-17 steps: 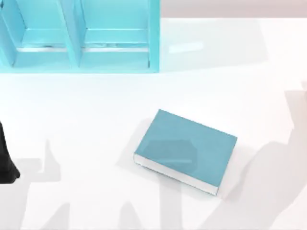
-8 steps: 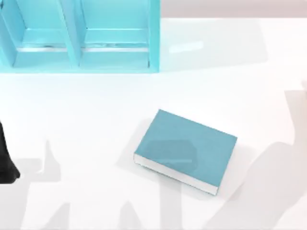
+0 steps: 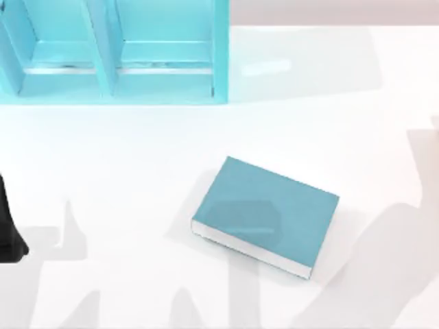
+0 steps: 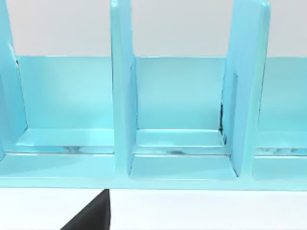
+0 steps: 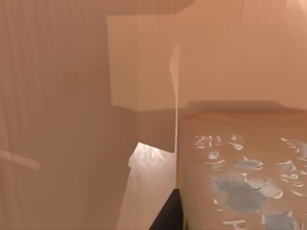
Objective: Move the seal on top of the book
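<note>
The teal-blue book (image 3: pixel 271 209) lies flat near the middle of the table, turned at an angle, with nothing on its cover. In the right wrist view the tan-brown seal (image 5: pixel 240 167) sits very close to the camera, its face carrying pale blue-white marks. A dark sliver of my right gripper (image 5: pixel 165 215) shows beside it. My left arm (image 3: pixel 8 229) is parked at the table's left edge, and a black part of my left gripper (image 4: pixel 91 218) faces the shelf.
A large light blue shelf unit (image 3: pixel 110 89) with upright dividers (image 4: pixel 122 96) stands at the back left. White tabletop (image 3: pixel 137 157) surrounds the book. Arm shadows fall along the front and right of the table.
The shadow at the table's right side has shifted slightly. The book and my left arm have not moved.
</note>
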Available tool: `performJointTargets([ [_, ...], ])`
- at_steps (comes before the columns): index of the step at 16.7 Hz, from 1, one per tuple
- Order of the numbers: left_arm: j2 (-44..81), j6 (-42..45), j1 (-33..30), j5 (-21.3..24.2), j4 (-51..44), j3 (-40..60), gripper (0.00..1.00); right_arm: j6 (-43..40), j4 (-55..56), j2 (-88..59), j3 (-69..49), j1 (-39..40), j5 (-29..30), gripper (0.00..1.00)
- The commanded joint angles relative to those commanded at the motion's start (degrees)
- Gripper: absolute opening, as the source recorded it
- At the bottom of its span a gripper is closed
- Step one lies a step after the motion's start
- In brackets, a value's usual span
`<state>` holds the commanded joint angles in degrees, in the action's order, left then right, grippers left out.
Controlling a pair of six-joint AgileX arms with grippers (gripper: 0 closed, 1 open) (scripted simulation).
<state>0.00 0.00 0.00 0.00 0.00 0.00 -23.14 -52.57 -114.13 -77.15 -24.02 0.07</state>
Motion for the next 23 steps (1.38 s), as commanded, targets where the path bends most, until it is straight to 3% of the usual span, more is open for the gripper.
performJointTargets([
  [2, 0.00, 0.00, 0.00, 0.00, 0.00, 0.00, 1.00, 0.00, 0.00, 0.00, 0.00, 0.00, 0.00, 0.02],
  [3, 0.00, 0.00, 0.00, 0.00, 0.00, 0.00, 1.00, 0.00, 0.00, 0.00, 0.00, 0.00, 0.00, 0.00],
  [15, 0.00, 0.00, 0.00, 0.00, 0.00, 0.00, 1.00, 3.08, -2.15, 1.14, -2.66, 1.03, 0.36, 0.00],
  [23, 0.00, 0.00, 0.00, 0.00, 0.00, 0.00, 1.00, 18.54, -21.69, 7.38, -15.42, 15.50, 1.07, 0.00],
])
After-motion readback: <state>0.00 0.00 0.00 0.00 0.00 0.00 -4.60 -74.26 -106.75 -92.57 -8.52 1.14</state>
